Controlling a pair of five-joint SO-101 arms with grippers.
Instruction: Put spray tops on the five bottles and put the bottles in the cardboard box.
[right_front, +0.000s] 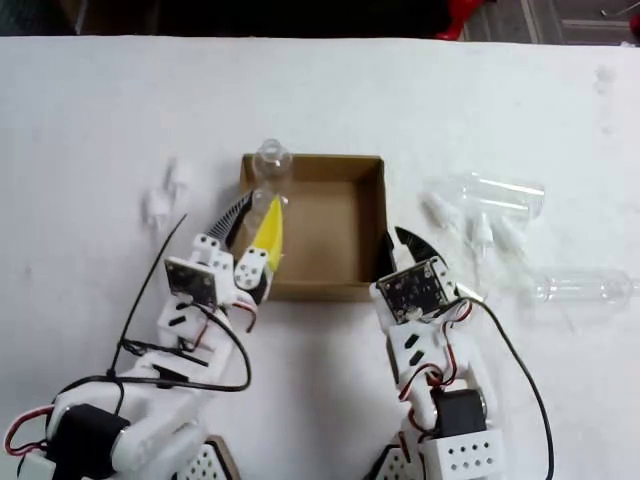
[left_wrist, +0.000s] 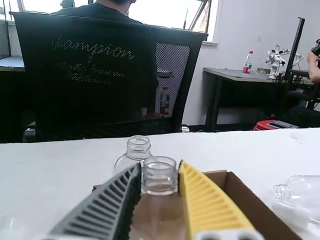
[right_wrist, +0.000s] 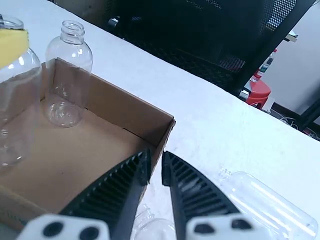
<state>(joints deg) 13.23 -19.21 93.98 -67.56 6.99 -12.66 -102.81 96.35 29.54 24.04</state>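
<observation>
A white counter (right_front: 90, 110) carries the cardboard box (right_front: 320, 290) at its middle in the high view. The left pincer (right_front: 262, 208) is over the box's left side and the right pincer (right_front: 398, 243) at its right wall, with two lying bottles (right_front: 500, 195) and loose spray tops (right_front: 480, 235) further right. In the left wrist view, grey and yellow fingers (left_wrist: 200, 200) clamp the neck of an upright, topless bottle (left_wrist: 159, 175), and a second bottle (left_wrist: 136, 150) stands just behind. In the right wrist view, black fingers (right_wrist: 185, 185) are closed to a narrow gap astride the box's wall, and the second bottle stands at the far corner.
</observation>
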